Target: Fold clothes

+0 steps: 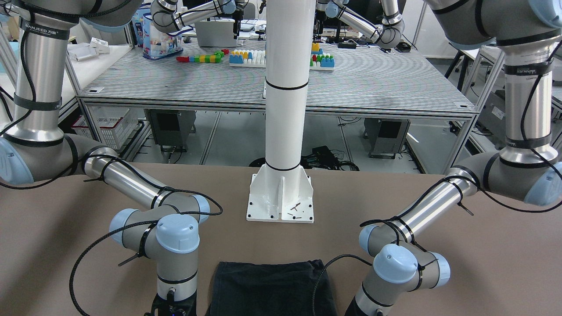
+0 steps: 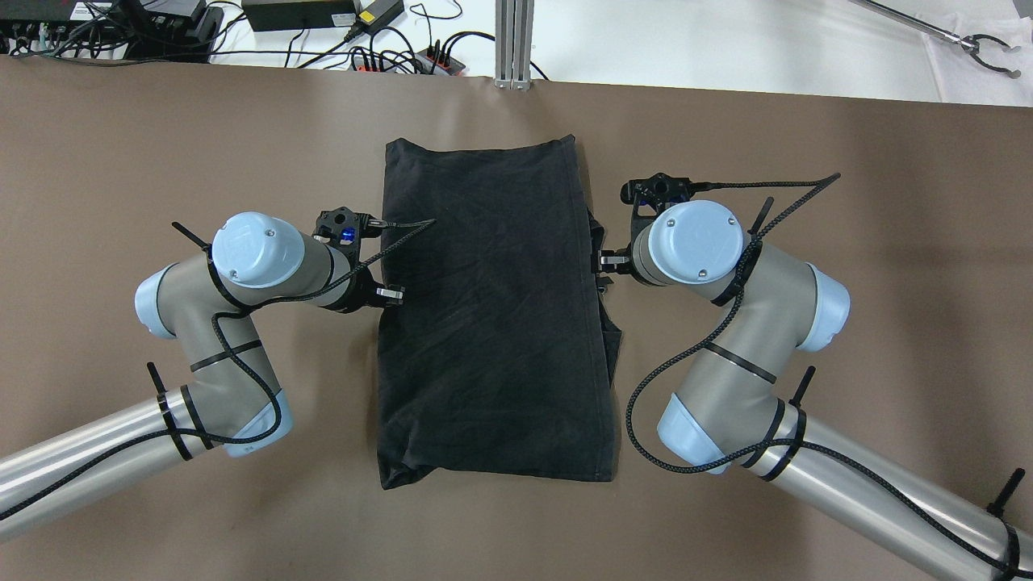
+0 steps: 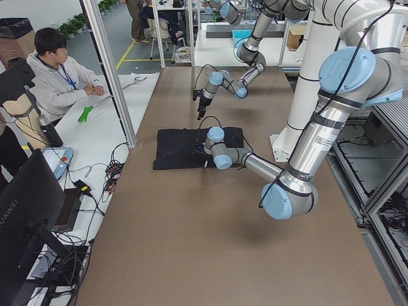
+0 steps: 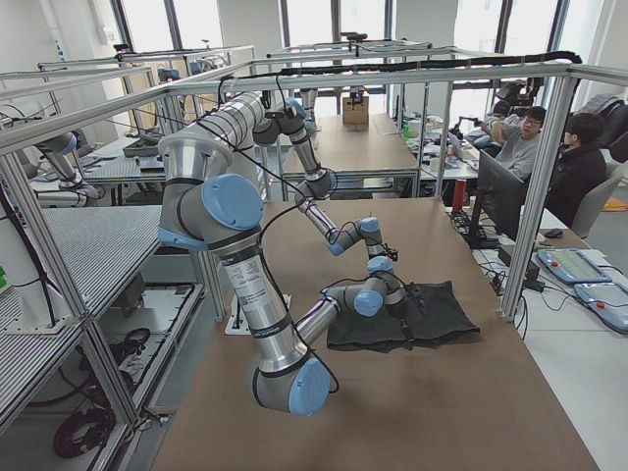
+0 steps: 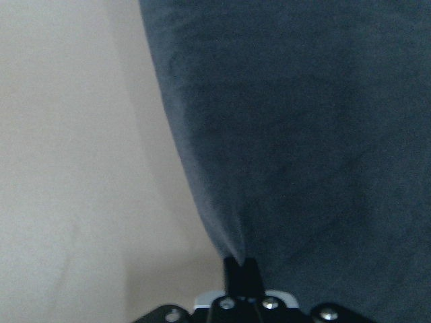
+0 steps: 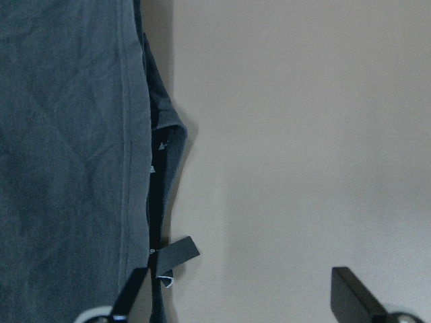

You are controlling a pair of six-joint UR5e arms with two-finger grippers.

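Observation:
A black garment (image 2: 492, 315) lies folded into a tall rectangle in the middle of the brown table (image 2: 161, 121); it also shows in the front view (image 1: 272, 289). My left gripper (image 2: 386, 294) is at the garment's left edge. In the left wrist view the left gripper (image 5: 240, 269) is shut, pinching that edge of the cloth (image 5: 303, 134). My right gripper (image 2: 604, 266) is at the garment's right edge. In the right wrist view the right gripper (image 6: 242, 296) is open, one finger by the layered hem (image 6: 158, 202) with its small tag, the other over bare table.
The white pillar base (image 1: 281, 197) stands at the robot's side of the table. Cables and power bricks (image 2: 363, 32) and an aluminium post (image 2: 514, 40) line the far edge. A seated operator (image 3: 60, 83) is beyond that edge.

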